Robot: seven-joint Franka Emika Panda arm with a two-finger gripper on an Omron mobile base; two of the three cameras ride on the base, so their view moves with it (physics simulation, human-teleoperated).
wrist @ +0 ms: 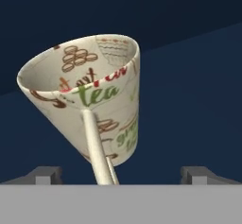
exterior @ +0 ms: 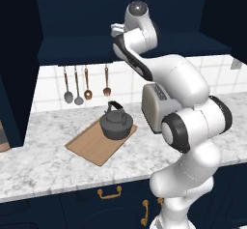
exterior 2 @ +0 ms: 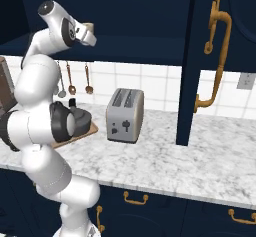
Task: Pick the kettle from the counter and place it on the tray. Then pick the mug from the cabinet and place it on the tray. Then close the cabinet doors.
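The dark grey kettle [exterior: 116, 121] stands on the far end of the wooden tray [exterior: 91, 146], which lies on the marbled counter [exterior: 48, 160]. My arm reaches up into the open navy cabinet [exterior: 72, 25], where my gripper [exterior: 116, 30] is open. In the hand view the cream mug [wrist: 94, 100], printed with tea lettering, looms close and tilted. Its thin handle points toward me and sits between my wide-apart fingertips [wrist: 45, 175], with my gripper [wrist: 120, 173] not touching it. In the right base view my arm partly hides the kettle [exterior 2: 82, 117].
A silver toaster [exterior: 154, 107] stands on the counter right of the tray. Several utensils [exterior: 77, 85] hang on the tiled wall. The right cabinet door [exterior 2: 220, 56] stands open over the counter, brass handle outward. The left cabinet door [exterior: 19, 64] is open too.
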